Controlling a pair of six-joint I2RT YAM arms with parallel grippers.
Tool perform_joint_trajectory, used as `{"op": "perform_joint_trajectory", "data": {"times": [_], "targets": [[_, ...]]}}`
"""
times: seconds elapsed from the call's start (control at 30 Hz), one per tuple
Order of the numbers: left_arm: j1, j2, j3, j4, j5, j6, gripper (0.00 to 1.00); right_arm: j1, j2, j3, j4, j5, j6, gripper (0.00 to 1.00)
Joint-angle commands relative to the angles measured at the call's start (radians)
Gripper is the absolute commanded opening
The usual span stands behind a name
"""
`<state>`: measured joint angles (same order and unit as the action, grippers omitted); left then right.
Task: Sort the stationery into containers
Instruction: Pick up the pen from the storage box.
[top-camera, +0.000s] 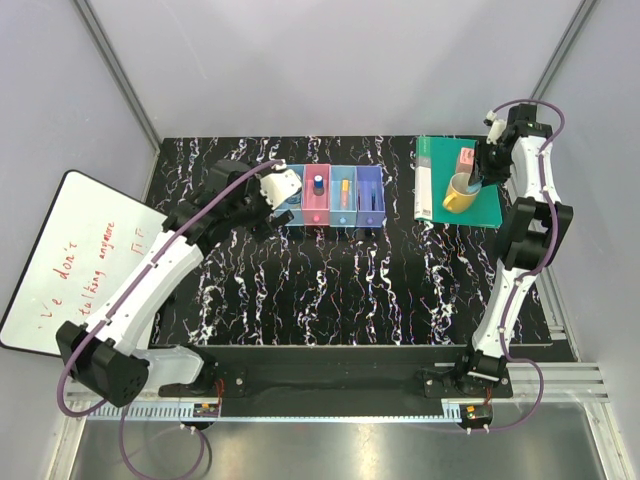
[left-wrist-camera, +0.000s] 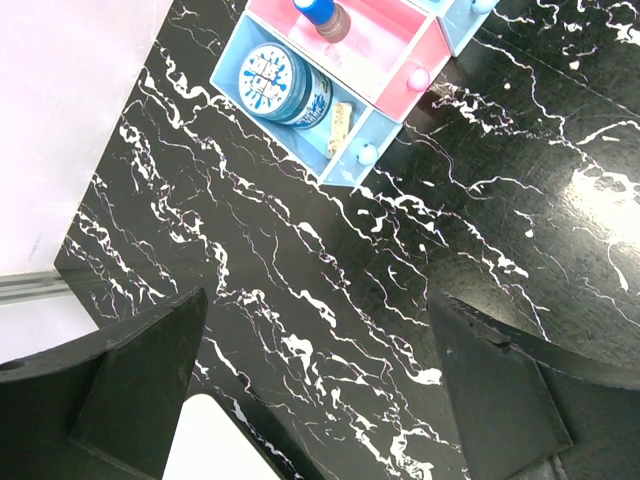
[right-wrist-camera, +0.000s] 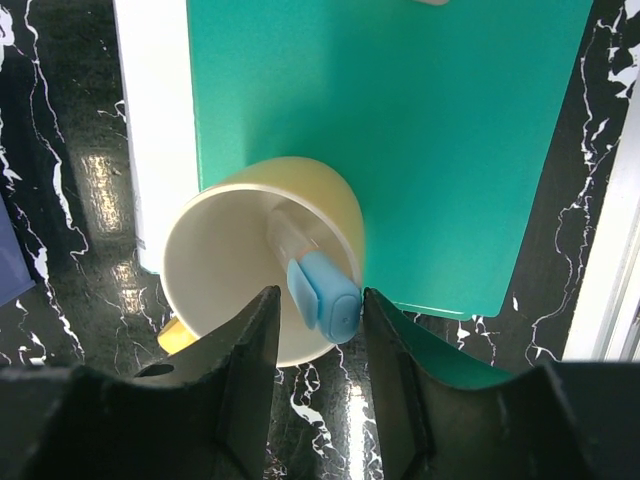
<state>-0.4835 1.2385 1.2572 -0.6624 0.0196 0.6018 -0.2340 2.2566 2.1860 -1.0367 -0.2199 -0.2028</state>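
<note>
The right hand (right-wrist-camera: 318, 312) hangs over the yellow mug (right-wrist-camera: 215, 260), its two fingers standing close on either side of a blue-capped pen (right-wrist-camera: 322, 285). The gap on each side is so thin that I cannot tell whether they already pinch it. Coming from above makes sense. The pen stands tilted inside the mug with its clear barrel running down into the cup, and only the cap clears the rim, so the cap is the one part a hand can reach.

The mug sits on the green book (right-wrist-camera: 400, 130), near the book's white edge, with a pink cube (top-camera: 466, 157) just beyond it. Neither belongs to the sorting, and the pen looks like the last piece outside the bins.

Across the table (top-camera: 330, 300), well apart from the mug, four bins stand in a row:
- The light blue bin (left-wrist-camera: 345, 172) holds a round blue tub (left-wrist-camera: 275, 85) and a small pale piece (left-wrist-camera: 340, 118).
- The pink bin (left-wrist-camera: 390, 45) holds a blue-topped cylinder (left-wrist-camera: 316, 9).
- The blue bin (top-camera: 343, 205) holds an orange-yellow stick (top-camera: 345, 187).
- The purple bin (top-camera: 370, 200) holds something dark I cannot make out.

The left hand (left-wrist-camera: 315, 300) hovers just off the light blue bin, fingers spread wide and empty. It is likely parked there so the right arm has room to carry the pen over. A straight upward lift would suit, since a sideways pull could tip the mug.
</note>
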Motion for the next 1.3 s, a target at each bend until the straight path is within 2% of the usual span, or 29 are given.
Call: {"op": "perform_joint_trajectory", "data": {"times": [0.0,0.47,0.7,0.83,1.27], "targets": [[-0.004,0.018,0.062,0.018,-0.018,-0.008,0.99,-0.004,-0.022,0.038,0.012,-0.035,0.006,0.44],[-0.004,0.022,0.061,0.026,-0.014,-0.004,0.99,0.025,-0.049,0.023,0.012,-0.03,0.005,0.44],[-0.004,0.024,0.061,0.029,-0.01,-0.007,0.99,0.048,-0.065,0.017,0.01,-0.019,-0.001,0.45],[-0.004,0.019,0.056,0.03,-0.009,-0.011,0.99,0.053,-0.074,0.011,0.009,-0.007,-0.007,0.5],[-0.006,0.015,0.045,0.038,-0.006,-0.016,0.99,0.056,-0.092,0.003,0.009,0.011,-0.017,0.5]]}}
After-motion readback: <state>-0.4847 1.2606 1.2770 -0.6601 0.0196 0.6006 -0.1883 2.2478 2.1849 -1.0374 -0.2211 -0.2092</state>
